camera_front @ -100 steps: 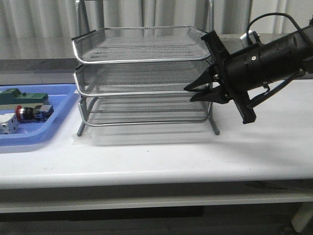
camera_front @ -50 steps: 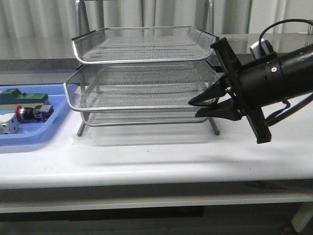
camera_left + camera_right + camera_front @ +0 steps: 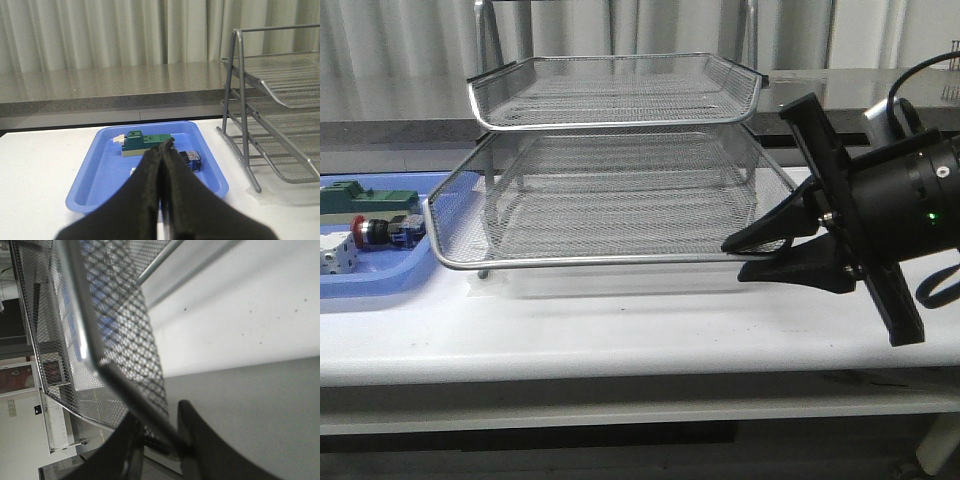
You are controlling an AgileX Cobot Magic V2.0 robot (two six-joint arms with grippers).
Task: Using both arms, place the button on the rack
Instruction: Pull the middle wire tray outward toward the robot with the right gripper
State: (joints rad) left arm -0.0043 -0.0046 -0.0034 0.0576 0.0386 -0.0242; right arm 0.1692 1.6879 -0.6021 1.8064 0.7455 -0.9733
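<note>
On my far left in the front view I see the blue tray (image 3: 390, 275) on the white counter (image 3: 640, 330), and the button (image 3: 382, 231) lies in it — red head pointing left, blue block to the right — just beside a green block (image 3: 360, 195) behind it and a white part (image 3: 334, 255) in front. From the left wrist camera my left claw (image 3: 163, 145) is clenched, the two black fingers (image 3: 145, 185) pressed flat together with nothing between them; it sits above the near part of the blue tray, apart from the button, whose blue end peeks out just past the fingertips. Moving right, the rack (image 3: 610, 90) stands mid-counter with its top tier seated in the frame, while the middle tray (image 3: 600, 215) is drawn well out toward me, its front rim overhanging the stand and reaching leftward close to the blue tray's edge. At the right front corner of that tray my right claw (image 3: 740, 255) is grasping the rim: the front view shows the upper finger above the wire and the lower finger below it, and the right wrist camera confirms it — the mesh wall and rim wire run straight down between the two dark fingers (image 3: 192, 440). The right arm (image 3: 900, 210) stretches off the right edge, low over the counter.
</note>
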